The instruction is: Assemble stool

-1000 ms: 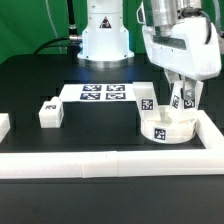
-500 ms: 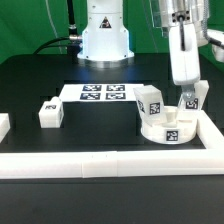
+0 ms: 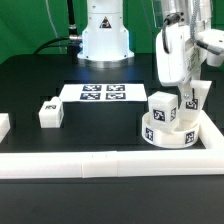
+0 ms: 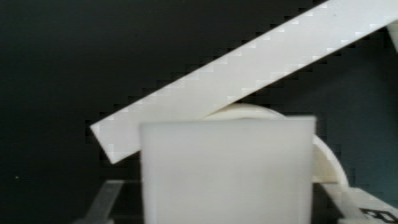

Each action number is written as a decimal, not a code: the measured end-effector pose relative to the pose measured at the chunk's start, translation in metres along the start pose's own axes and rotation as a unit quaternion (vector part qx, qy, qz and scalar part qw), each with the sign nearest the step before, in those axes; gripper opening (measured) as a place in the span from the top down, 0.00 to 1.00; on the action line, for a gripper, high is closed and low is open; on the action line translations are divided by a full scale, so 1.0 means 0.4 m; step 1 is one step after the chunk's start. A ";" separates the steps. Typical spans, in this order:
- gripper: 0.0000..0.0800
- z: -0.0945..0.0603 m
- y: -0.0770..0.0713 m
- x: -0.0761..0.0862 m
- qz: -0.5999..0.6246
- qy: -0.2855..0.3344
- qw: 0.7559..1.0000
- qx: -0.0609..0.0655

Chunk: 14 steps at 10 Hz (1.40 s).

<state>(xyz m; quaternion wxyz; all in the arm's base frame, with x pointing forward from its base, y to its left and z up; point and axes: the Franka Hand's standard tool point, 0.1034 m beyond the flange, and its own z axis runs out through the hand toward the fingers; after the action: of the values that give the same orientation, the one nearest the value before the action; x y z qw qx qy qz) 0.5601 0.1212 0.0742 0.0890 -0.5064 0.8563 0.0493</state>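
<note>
The claw [image 3: 188, 98], clamped on a leg [image 4: 228, 170], is found twisted further round than half a second ago over the seat [image 3: 158, 136] in the rail [image 3: 100, 160] corner, and the second leg [image 3: 163, 108] is swung toward the exterior view's right, so the screwing-in is judged underway.

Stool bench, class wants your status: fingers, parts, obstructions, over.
Fingers shut on first leg, over the round seat. Second leg standing on seat. Third leg apart, exterior view's left. Rails close beside seat.

Matt white plastic stool [image 3: 165, 130], black table [image 3: 40, 72]
</note>
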 end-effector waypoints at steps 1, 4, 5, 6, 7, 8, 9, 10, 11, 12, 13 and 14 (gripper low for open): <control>0.48 0.000 0.001 -0.001 -0.001 -0.001 1.000 0.000; 0.20 -0.033 -0.007 -0.018 -0.061 -0.011 0.998 -0.004; 0.19 -0.057 -0.012 -0.030 -0.071 -0.018 0.997 -0.001; 0.19 -0.085 -0.021 -0.039 -0.099 -0.026 0.995 0.007; 0.19 -0.076 -0.018 -0.033 -0.144 -0.023 0.989 0.006; 0.19 -0.071 -0.017 -0.032 -0.178 -0.021 0.984 0.006; 0.19 -0.071 -0.017 -0.032 -0.219 -0.021 0.975 0.007; 0.19 -0.070 -0.016 -0.033 -0.252 -0.021 0.967 0.007; 0.19 -0.069 -0.007 -0.040 -0.317 -0.011 0.948 0.001; 0.19 -0.072 -0.006 -0.051 -0.383 -0.005 0.924 -0.002; 0.19 -0.076 -0.010 -0.061 -0.445 -0.003 0.896 -0.005; 0.19 -0.077 -0.009 -0.074 -0.503 0.002 0.864 -0.009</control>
<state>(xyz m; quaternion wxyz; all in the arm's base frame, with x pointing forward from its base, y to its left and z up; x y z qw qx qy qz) 0.5741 0.1396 0.1105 0.0958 -0.8692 0.4851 0.0045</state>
